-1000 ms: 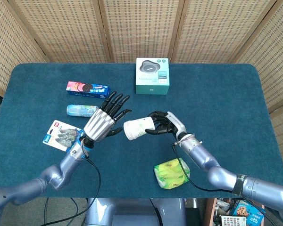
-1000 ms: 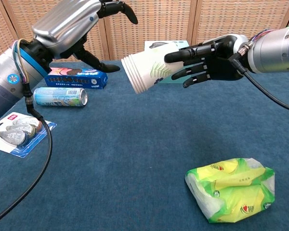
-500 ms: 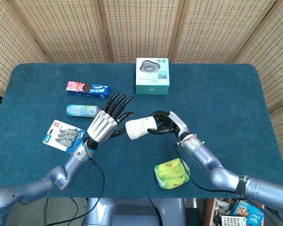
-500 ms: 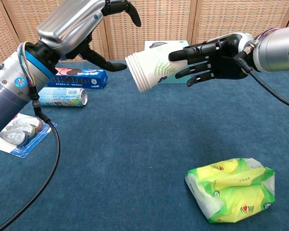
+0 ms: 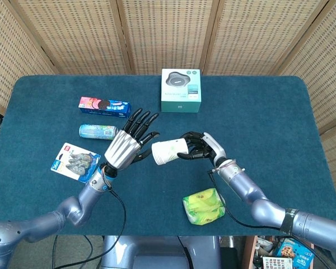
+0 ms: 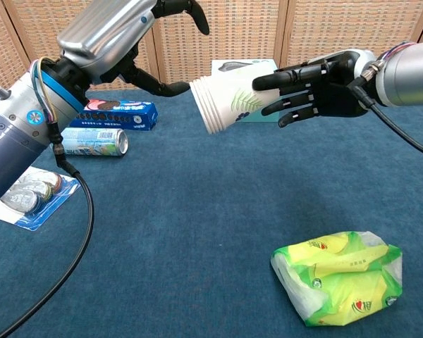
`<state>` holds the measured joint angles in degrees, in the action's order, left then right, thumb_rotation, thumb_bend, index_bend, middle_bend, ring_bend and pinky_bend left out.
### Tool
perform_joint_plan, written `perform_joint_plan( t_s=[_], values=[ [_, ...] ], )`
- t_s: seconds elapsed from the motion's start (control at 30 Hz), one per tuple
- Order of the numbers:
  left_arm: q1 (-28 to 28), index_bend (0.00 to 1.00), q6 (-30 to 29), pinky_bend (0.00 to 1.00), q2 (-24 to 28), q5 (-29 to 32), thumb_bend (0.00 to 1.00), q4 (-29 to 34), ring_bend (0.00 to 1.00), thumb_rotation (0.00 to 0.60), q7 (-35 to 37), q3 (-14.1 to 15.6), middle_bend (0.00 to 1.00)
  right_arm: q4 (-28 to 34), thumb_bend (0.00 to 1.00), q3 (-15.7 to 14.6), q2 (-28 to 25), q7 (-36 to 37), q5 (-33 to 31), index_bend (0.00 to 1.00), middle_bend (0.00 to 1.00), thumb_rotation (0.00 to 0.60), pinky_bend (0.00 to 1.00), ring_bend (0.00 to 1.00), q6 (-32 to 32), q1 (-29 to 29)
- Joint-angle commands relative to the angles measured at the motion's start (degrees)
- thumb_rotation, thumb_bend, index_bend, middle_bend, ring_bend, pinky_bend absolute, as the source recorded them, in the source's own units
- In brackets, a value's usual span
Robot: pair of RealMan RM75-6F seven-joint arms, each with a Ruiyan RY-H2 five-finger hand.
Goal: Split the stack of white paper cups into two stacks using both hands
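A stack of white paper cups (image 5: 167, 152) (image 6: 229, 105) with a green leaf print lies on its side in the air, rims pointing left. My right hand (image 5: 199, 147) (image 6: 311, 91) grips its closed end above the table. My left hand (image 5: 127, 143) (image 6: 120, 35) hovers just left of the rims, fingers spread and holding nothing. In the chest view its thumb tip nearly reaches the nearest rim; contact cannot be told.
On the blue table (image 5: 257, 117) lie a cookie box (image 5: 104, 106), a can (image 5: 97, 130), a blister pack (image 5: 73, 160), a teal box (image 5: 181, 91) at the back and a yellow-green tissue pack (image 5: 203, 206) (image 6: 336, 276) near the front edge.
My left hand has moved right toward the cup rims. My right hand has shifted the stack slightly right.
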<state>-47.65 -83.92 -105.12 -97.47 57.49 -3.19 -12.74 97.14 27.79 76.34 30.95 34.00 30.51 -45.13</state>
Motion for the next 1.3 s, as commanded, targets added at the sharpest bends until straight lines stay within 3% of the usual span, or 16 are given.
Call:
perform_joint_plan(
  t_s=[0.03, 0.23, 1.07, 1.3],
  values=[
    [-0.1, 0.39, 0.0, 0.00, -0.1, 0.1, 0.25, -0.1, 0.00, 0.600, -0.1, 0.1, 0.00, 0.0, 0.49, 0.0, -0.1, 0.2, 0.1, 0.55, 0.61, 0.600, 0.61, 0.47, -0.1, 0.1],
    [-0.5, 0.47, 0.2, 0.00, -0.5, 0.6, 0.35, -0.5, 0.00, 0.600, 0.0, 0.4, 0.00, 0.1, 0.49, 0.1, -0.5, 0.8, 0.5, 0.55, 0.61, 0.600, 0.61, 0.47, -0.3, 0.3],
    [-1.9, 0.55, 0.6, 0.00, -2.1, 1.8, 0.40, -1.2, 0.00, 0.600, -1.0, 0.9, 0.00, 0.6, 0.49, 0.1, -1.5, 2.3, 2.0, 0.55, 0.61, 0.600, 0.61, 0.47, -0.7, 1.0],
    [-2.2, 0.66, 0.9, 0.00, -2.7, 2.4, 0.46, -1.8, 0.00, 0.600, -1.2, 0.8, 0.00, 0.1, 0.49, 0.1, -1.5, 3.0, 2.5, 0.55, 0.61, 0.600, 0.61, 0.47, -1.3, 1.3]
  ],
)
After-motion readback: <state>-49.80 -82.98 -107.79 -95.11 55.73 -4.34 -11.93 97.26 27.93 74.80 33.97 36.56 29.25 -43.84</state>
